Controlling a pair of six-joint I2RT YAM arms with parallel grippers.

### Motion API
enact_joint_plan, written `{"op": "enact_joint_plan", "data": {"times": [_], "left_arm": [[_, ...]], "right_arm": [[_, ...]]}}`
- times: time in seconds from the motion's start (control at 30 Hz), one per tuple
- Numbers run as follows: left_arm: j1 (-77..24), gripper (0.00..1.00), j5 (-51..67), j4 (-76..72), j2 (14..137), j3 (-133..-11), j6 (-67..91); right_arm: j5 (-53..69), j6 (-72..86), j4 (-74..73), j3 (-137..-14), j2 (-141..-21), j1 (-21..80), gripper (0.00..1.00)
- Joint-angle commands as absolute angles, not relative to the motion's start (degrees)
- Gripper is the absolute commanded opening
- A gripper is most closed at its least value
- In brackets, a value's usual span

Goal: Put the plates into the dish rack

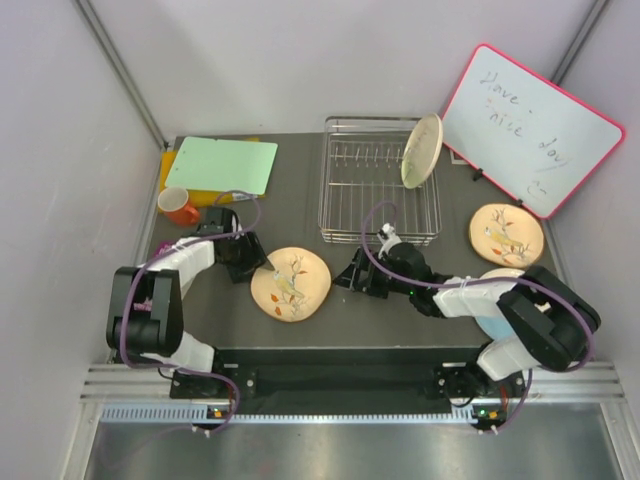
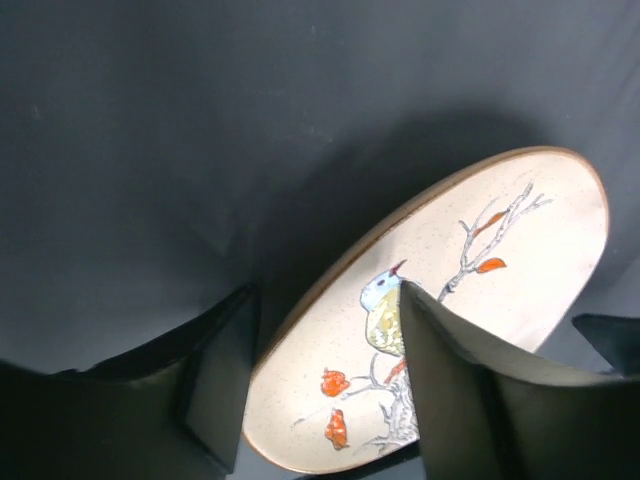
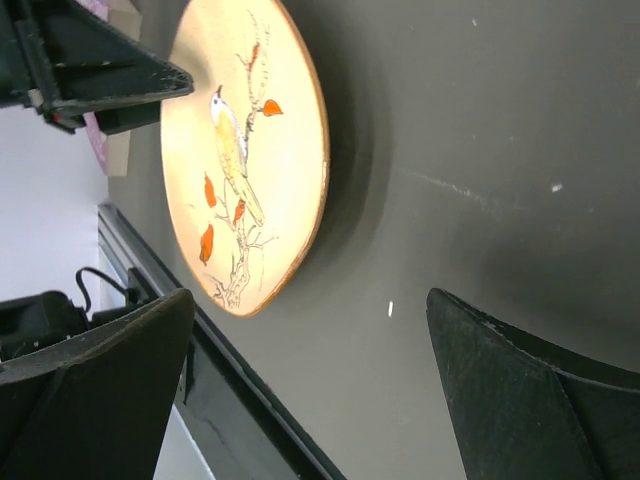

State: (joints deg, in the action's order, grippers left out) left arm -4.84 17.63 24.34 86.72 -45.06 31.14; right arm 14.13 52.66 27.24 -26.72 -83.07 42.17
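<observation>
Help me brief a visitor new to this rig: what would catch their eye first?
A peach bird plate lies front and centre, the left gripper straddling its rim. Behind it, a pale plate stands on edge in the dish rack, beside a pink-framed whiteboard.

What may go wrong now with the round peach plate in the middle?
The left gripper straddles only the rim of the round peach plate, so the plate may slip when lifted. The pale yellow-green plate leans in the chrome wire dish rack; a bump could topple it.
</observation>
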Motion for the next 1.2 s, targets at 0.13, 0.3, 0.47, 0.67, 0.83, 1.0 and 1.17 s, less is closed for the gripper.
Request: {"op": "enact_joint_plan", "data": {"times": [0.13,0.3,0.47,0.67,0.83,1.0,1.17], "left_arm": [[-7.1,0.57,24.3,17.1,80.0,-34.0,36.6],[-11.0,0.56,24.5,15.7,76.8,-31.8,40.0],[-11.7,0.57,24.5,14.7,78.4,-32.0,40.3],[-16.1,0.57,24.3,12.7,80.8,-32.3,40.0],[-19.5,0.57,24.8,12.0,80.4,-31.7,41.0],[-21.3,0.57,24.8,12.1,79.0,-30.6,41.0],[-22.4,0.57,25.6,12.8,77.8,-28.5,41.8]], "right_arm": [[9.5,61.9,28.7,-30.4,-88.4,45.8,1.00],[11.5,63.5,30.8,-30.6,-90.6,46.0,1.00],[14.3,63.4,34.2,-30.9,-92.9,46.4,0.99],[16.7,61.6,41.1,-31.6,-94.8,48.8,0.98],[18.4,59.6,46.1,-33.9,-96.1,50.9,0.92],[18.5,57.4,48.5,-34.6,-95.3,51.1,0.84],[18.3,56.6,49.3,-35.3,-95.2,51.3,0.75]]}}
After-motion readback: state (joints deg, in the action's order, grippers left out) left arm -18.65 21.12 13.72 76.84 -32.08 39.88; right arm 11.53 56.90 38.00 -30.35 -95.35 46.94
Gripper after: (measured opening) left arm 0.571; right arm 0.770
